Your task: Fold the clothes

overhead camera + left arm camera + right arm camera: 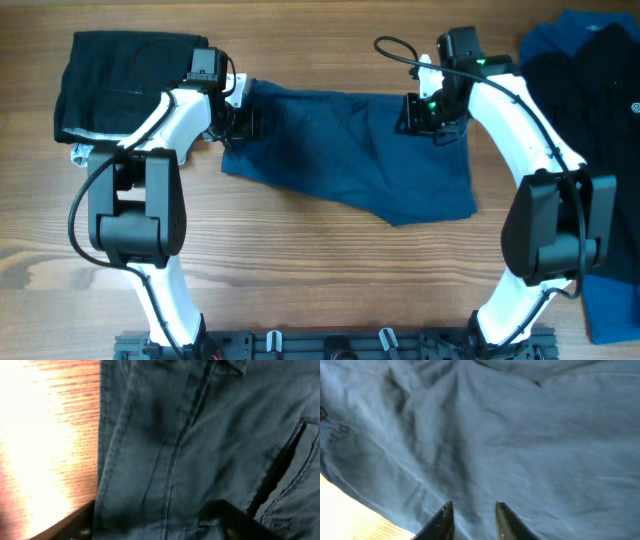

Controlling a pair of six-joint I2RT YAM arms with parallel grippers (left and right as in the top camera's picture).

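Okay, navy shorts (350, 150) lie rumpled on the counter (330, 260). The left claw (238, 120) is at the shorts' fly end, spread wide and holding nothing. The right claw (418, 112) is over the shorts' opposite end, nearly together; we cannot tell if it pinches cloth. We judge this the spreading step. Next needs firm edge grips to fold.

The left arm (165, 112) and right arm (515, 105) (both white with black joints) bend inward toward the navy shorts (350, 155). The left gripper (240, 120) sits at the shorts' left edge, its fingers (75, 525) spread wide. The right gripper (420, 112) hangs over the shorts' upper right part, its fingers (445, 517) only slightly apart.
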